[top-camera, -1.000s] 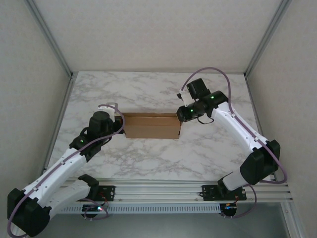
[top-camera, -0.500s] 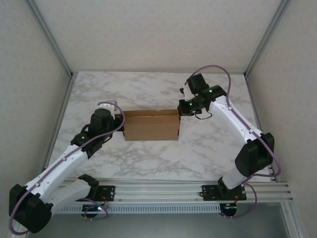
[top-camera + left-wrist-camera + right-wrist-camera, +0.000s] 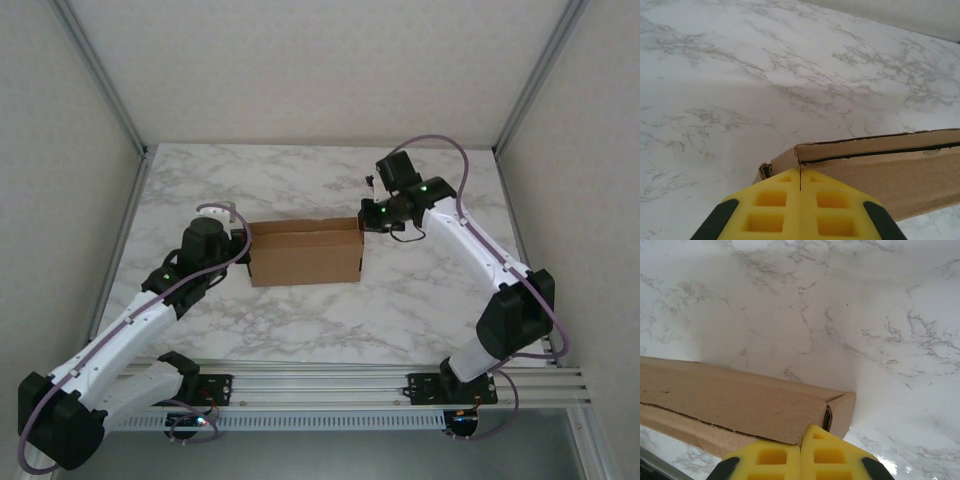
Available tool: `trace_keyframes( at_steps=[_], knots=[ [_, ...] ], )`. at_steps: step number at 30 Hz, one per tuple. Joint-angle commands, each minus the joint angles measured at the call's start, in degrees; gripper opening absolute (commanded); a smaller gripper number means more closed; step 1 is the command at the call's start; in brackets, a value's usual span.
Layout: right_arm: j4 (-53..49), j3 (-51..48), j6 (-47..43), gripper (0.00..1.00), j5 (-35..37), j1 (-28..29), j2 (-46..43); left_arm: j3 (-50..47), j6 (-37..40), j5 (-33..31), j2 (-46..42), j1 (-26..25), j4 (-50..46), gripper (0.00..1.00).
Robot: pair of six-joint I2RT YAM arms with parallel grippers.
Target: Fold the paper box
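From above, the paper box was held up over mid-table between the left gripper and the right gripper. Left wrist: fingers clenched on the box's corner. Right wrist: fingers likewise pressed together against its end.

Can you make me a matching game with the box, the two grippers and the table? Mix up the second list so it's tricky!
Things:
1. paper box
2. left gripper
3. right gripper
4. table

Descriptions:
A. white marble with grey veins
B. shut, at the box's right end in the top view
C. brown cardboard, held up over mid-table
D. shut, at the box's left end in the top view

Pairs: 1-C, 2-D, 3-B, 4-A
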Motion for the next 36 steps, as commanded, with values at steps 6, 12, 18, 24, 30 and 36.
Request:
trace_keyframes(
  at_steps=[6, 12, 18, 24, 30, 36],
  knots=[
    [2.4, -6.8, -1.6, 0.00, 5.6, 3.3, -5.2, 1.6, 1.5, -0.7, -2.0, -0.1, -2.1, 0.00],
    [2.7, -8.8, -3.2, 0.00, 7.8, 3.8, -6.3, 1.6, 3.5, -3.4, -3.0, 0.0, -3.3, 0.00],
    [2.6, -9.2, -4.0, 0.00, 8.5, 4.1, -6.8, 0.7, 4.7, -5.3, -3.9, 0.0, -3.5, 0.00],
    [2.4, -9.0, -4.6, 0.00, 8.1, 4.3, -6.9, -1.1, 4.9, -5.3, -4.8, 0.1, -2.3, 0.00],
    [1.9, -8.9, -5.2, 0.00, 7.9, 4.4, -6.9, -0.1, 6.4, -6.0, -5.0, 0.1, -2.9, 0.00],
    [2.1, -9.0, -5.2, 0.01, 7.7, 4.4, -6.7, -0.8, 6.5, -4.9, -4.7, 0.1, -2.4, 0.00]
  ],
)
